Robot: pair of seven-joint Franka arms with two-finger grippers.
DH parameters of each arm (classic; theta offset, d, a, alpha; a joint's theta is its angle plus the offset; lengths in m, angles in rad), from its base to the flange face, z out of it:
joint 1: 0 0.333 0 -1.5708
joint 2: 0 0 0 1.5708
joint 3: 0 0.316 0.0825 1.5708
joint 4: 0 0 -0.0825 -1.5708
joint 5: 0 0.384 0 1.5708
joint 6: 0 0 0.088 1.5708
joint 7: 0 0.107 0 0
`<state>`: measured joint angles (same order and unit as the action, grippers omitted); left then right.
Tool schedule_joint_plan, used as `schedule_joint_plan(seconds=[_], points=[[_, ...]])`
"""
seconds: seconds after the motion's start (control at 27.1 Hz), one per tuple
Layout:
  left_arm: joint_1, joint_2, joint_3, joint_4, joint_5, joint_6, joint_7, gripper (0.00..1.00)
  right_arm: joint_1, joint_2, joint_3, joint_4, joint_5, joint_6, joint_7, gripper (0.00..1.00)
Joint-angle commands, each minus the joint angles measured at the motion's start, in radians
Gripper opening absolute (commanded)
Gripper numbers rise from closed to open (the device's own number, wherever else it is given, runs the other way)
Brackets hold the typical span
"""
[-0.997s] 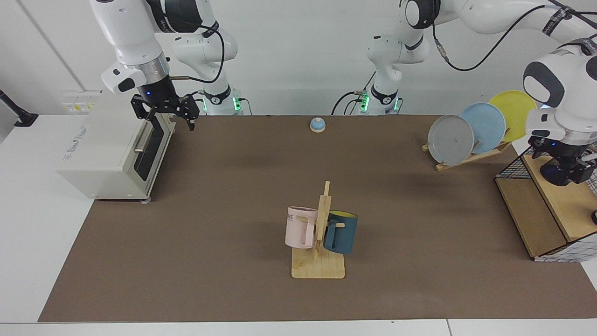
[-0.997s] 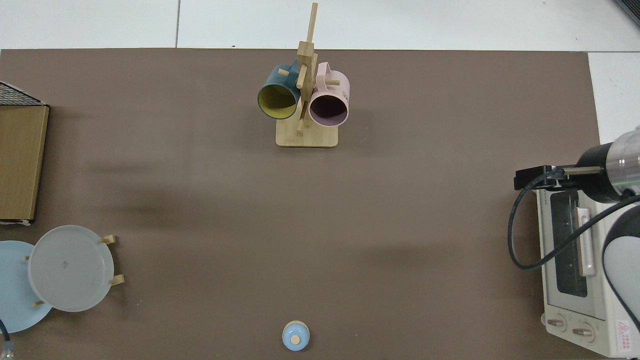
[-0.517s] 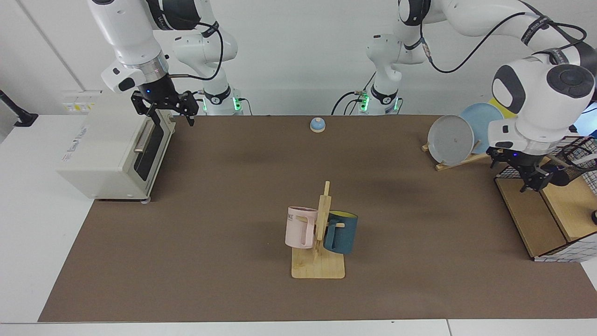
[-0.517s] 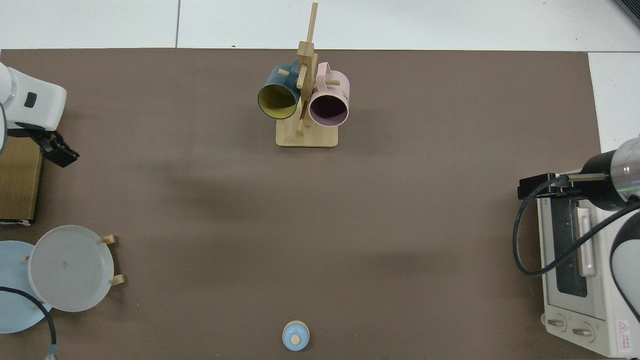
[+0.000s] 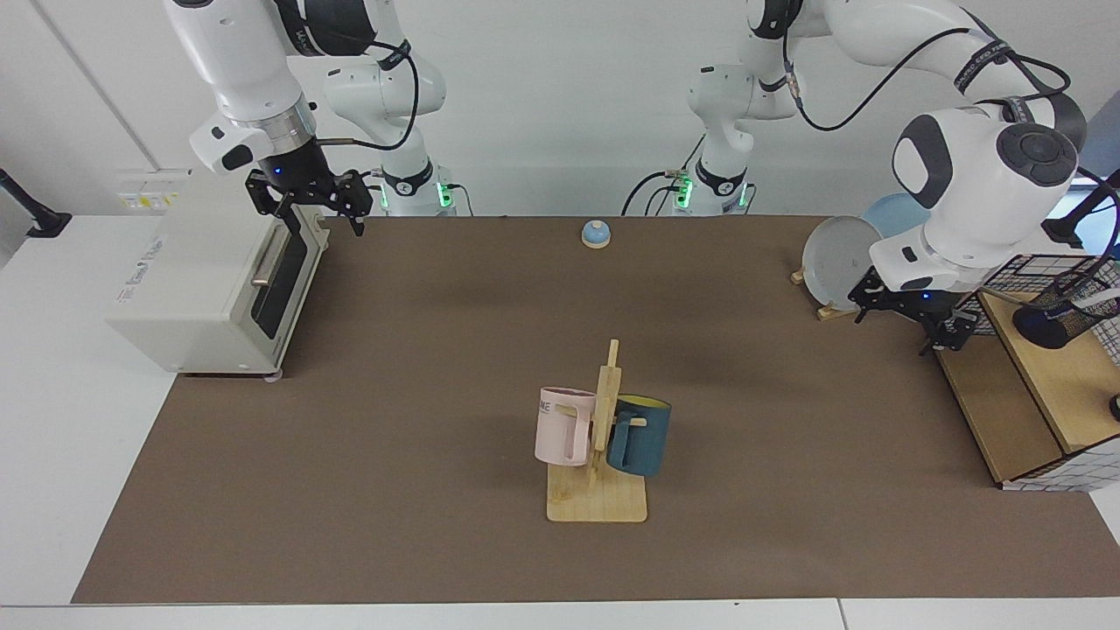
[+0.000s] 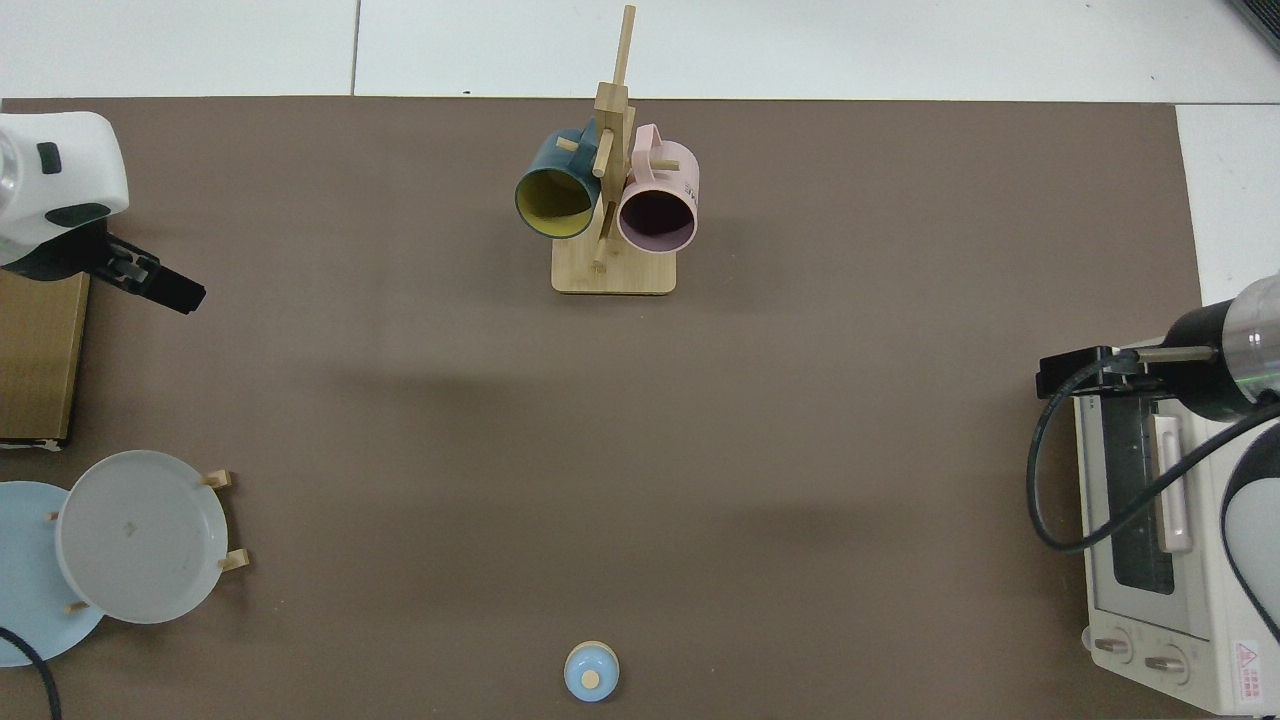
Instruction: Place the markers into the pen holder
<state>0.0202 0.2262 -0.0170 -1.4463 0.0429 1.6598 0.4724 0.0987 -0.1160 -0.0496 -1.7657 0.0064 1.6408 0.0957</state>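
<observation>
The pen holder (image 5: pixel 1053 325) is seen at three o'clock of the left tool (image 5: pixel 910 317) — spread, empty, the nearer one. The right tool (image 5: pixel 308 203) — also spread and empty — is parked, waiting, above the oven (image 5: pixel 201 289).

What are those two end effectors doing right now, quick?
Left end effector: open, holding nothing, beside the wire basket.
Right end effector: open, holding nothing, waiting above the toaster oven.

Counter (image 5: pixel 437 367) under a brown mat. At centre, wooden mug stand (image 5: pixel 598 503) bearing pink and dark blue mugs. Toaster oven (image 5: pixel 210 293) at left of the facing view, small blue bell (image 5: pixel 596 233) at upper centre, plate rack (image 5: pixel 853 302) and wire-grid basket (image 5: pixel 1041 411) at right.
</observation>
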Motion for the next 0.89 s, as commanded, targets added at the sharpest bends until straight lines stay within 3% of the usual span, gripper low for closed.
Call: schedule_joint_plan(seconds=[0.0,0.18,0.41,0.85], points=[[0.001,-0.123,-0.004,-0.101,-0.043,-0.061,-0.191,1.0,-0.01,-0.01,0.008,0.003,-0.008,-0.024,-0.034,1.0],[-0.002,-0.24,-0.001,-0.228,-0.046,-0.045,-0.325,1.0,-0.008,-0.01,0.01,0.003,-0.009,-0.032,-0.034,1.0],[-0.003,-0.396,0.0,-0.483,-0.046,0.142,-0.347,1.0,-0.008,-0.01,0.013,0.003,-0.008,-0.033,-0.033,1.0],[-0.016,-0.232,0.0,-0.198,-0.068,0.04,-0.374,1.0,-0.02,-0.008,0.01,0.003,0.014,-0.012,-0.024,1.0]])
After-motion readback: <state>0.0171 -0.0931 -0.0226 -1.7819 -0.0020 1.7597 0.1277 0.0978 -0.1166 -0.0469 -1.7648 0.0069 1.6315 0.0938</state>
